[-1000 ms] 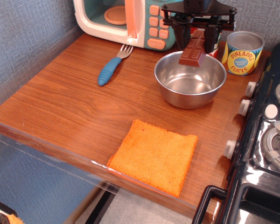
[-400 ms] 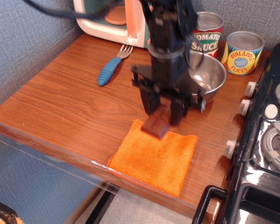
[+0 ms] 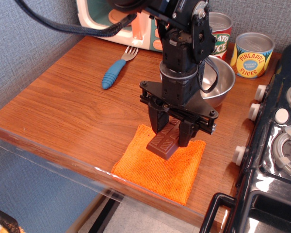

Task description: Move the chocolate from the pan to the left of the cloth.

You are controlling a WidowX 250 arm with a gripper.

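Note:
My gripper (image 3: 170, 132) is shut on the chocolate (image 3: 164, 144), a dark brown segmented bar that hangs tilted from the fingers. It is held just above the far part of the orange cloth (image 3: 155, 167), which lies near the table's front edge. The pan (image 3: 222, 82), a shiny steel bowl, stands behind my arm at the back right and is partly hidden by it.
A blue-handled fork (image 3: 114, 71) lies at the back left of the wooden table (image 3: 63, 111). A toy microwave (image 3: 111, 19) stands at the back. A tomato sauce tin (image 3: 220, 29) and a pineapple tin (image 3: 252, 53) stand behind the pan. A black stove (image 3: 276, 145) is at the right.
My gripper carried the chocolate from above the pan forward and left to above the cloth, then a little further forward and lower.

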